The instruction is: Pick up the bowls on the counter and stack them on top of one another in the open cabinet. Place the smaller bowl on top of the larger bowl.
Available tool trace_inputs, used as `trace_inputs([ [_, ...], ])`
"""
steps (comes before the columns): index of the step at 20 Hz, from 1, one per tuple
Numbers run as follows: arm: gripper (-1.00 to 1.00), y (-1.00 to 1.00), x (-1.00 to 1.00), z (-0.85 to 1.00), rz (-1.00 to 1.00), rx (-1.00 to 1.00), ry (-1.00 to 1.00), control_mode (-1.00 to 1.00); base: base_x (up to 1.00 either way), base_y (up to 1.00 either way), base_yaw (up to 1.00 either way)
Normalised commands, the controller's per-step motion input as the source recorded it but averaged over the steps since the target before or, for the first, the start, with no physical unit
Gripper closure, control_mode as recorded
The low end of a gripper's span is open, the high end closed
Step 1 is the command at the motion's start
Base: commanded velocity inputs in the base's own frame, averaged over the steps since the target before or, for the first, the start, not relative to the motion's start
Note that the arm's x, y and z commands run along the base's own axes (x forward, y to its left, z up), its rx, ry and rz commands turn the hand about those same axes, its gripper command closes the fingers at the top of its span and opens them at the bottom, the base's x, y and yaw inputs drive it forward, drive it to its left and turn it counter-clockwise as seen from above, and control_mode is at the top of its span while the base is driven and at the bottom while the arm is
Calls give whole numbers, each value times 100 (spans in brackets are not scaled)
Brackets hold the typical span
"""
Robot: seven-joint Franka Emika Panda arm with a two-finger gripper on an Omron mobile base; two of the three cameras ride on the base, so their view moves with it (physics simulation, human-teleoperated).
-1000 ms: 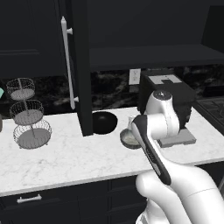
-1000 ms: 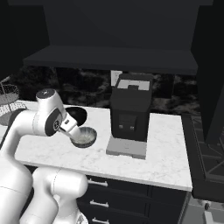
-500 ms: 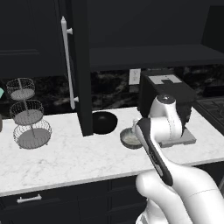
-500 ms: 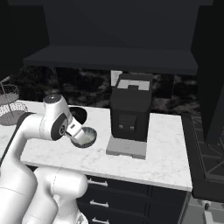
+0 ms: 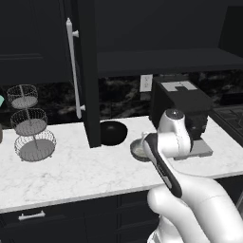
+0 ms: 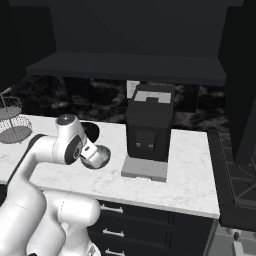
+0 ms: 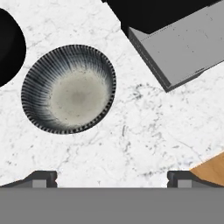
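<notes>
My arm bends forward over the counter (image 5: 71, 171), wrist turned down, and my gripper (image 7: 112, 177) hangs above the marble with both fingertips (image 7: 41, 177) spread wide, holding nothing.

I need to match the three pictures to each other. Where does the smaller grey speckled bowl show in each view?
Left base view: smaller bowl on the counter, centre, partly behind the arm.
Right base view: left of centre, half hidden by the wrist.
Hand view: upper left, fully visible.
Shared landmark: the black machine's grey base plate beside it.
</notes>
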Motion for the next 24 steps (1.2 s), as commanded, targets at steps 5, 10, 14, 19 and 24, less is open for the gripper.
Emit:
trace_inputs([
  [5,-100,0,32,-22,0,0,3,-100,0,0,0],
  [10,-100,0,30,-24,0,0,4,-100,0,0,0],
  [14,-100,-1,12,-15,0,0,4,-100,0,0,0],
  [19,-100,0,6,-23,0,0,1,-100,0,0,0],
  [24,-100,0,21,-23,0,0,0,-100,0,0,0],
])
